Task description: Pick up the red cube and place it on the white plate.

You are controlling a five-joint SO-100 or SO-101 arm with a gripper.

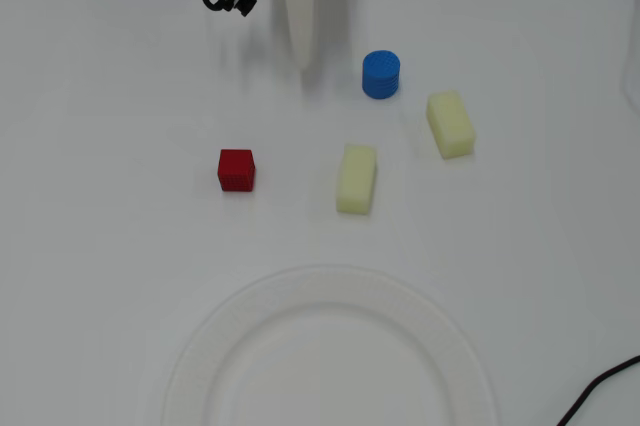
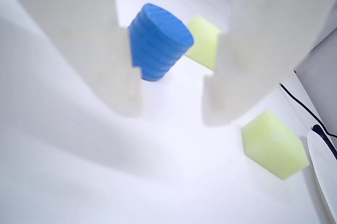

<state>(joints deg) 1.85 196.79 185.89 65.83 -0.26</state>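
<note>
The red cube (image 1: 236,169) sits on the white table, left of centre in the overhead view; it does not show in the wrist view. The white plate (image 1: 215,346) fills the bottom of the overhead view and holds nothing. My gripper (image 1: 303,58) points down from the top edge, well above and to the right of the cube and far from the plate. In the wrist view its two white fingers (image 2: 126,84) stand a little apart around an empty gap (image 2: 171,105), holding nothing.
A blue cylinder (image 1: 381,74) stands just right of the gripper tip and shows beyond the fingers in the wrist view (image 2: 158,40). Two pale yellow blocks (image 1: 357,178) (image 1: 451,124) lie right of the cube. A black cable (image 1: 600,391) enters at the bottom right.
</note>
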